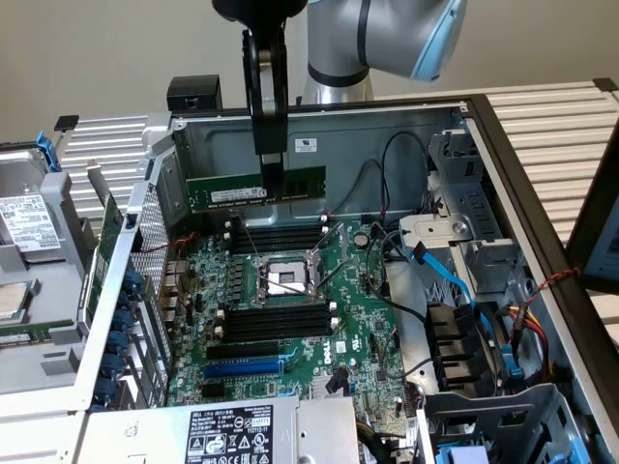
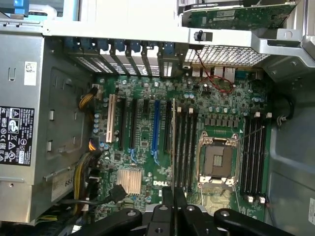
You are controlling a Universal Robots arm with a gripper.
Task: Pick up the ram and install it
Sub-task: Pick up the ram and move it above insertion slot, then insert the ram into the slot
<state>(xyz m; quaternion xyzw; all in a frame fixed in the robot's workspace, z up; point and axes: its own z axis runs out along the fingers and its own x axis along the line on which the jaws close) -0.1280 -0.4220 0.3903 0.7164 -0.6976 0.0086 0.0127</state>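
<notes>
The ram [image 1: 232,192] is a long green stick with a white label strip, hanging level above the motherboard [image 1: 353,333] inside the open computer case. My gripper [image 1: 272,172] is shut on its upper edge near the middle, coming straight down from above. The stick hovers over the near bank of black memory slots [image 1: 276,235], apart from them. In the wrist view the ram [image 2: 173,142] appears edge-on as a thin line running out from the gripper [image 2: 173,195], beside one bank of black slots [image 2: 186,147].
A CPU socket [image 1: 287,278] lies between two banks of memory slots, the nearer bank [image 1: 276,322] above a blue expansion slot [image 1: 242,367]. Cables and blue leads [image 1: 455,280] crowd the exterior view's right. Case walls [image 1: 387,126] surround the board; a power supply [image 1: 227,433] sits at front.
</notes>
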